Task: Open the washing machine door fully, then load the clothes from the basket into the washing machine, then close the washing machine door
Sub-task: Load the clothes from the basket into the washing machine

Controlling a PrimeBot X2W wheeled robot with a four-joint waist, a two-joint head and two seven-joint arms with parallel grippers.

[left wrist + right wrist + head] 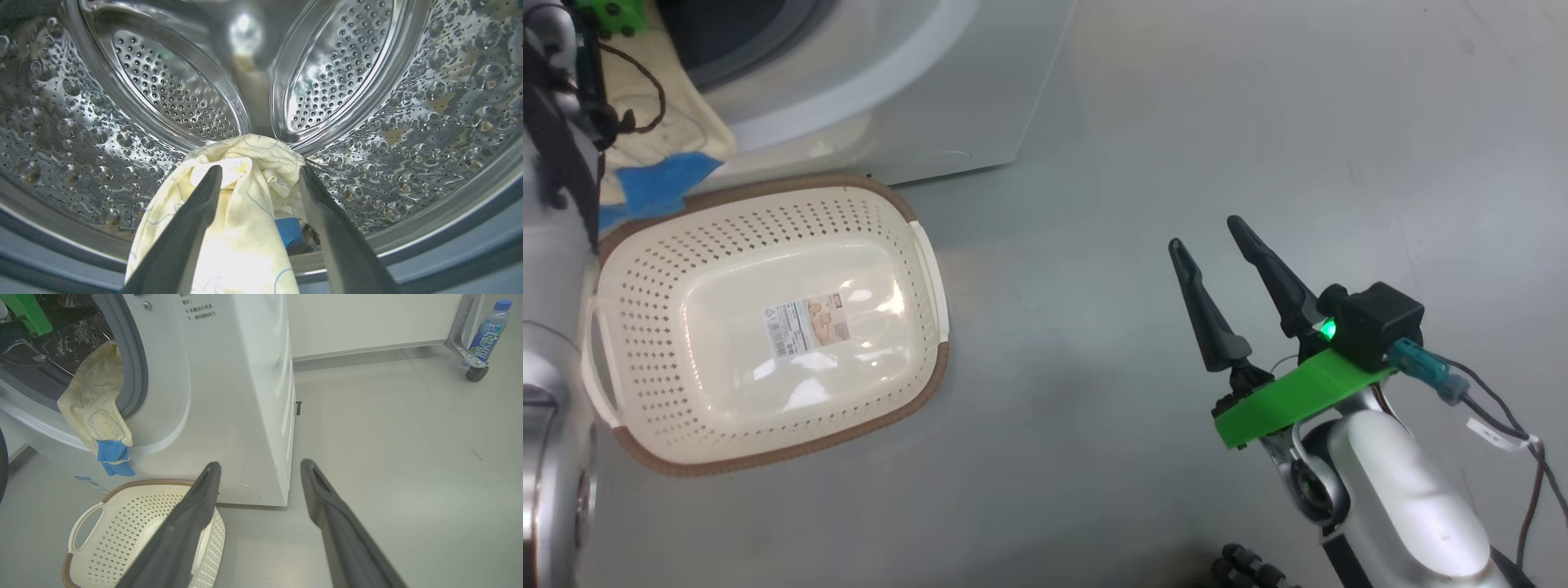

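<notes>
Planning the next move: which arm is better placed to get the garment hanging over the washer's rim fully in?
Left, probably: the left gripper, open, reaches into the drum, fingers astride the garment; the right gripper hangs open over the floor, well aside.

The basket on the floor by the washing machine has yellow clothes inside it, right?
Not quite. The basket is empty: the head view shows its bare bottom with just a label sticker. The yellow clothes hang over the edge of the washing machine opening, as the right wrist view shows. The basket does sit on the floor by the washing machine.
</notes>
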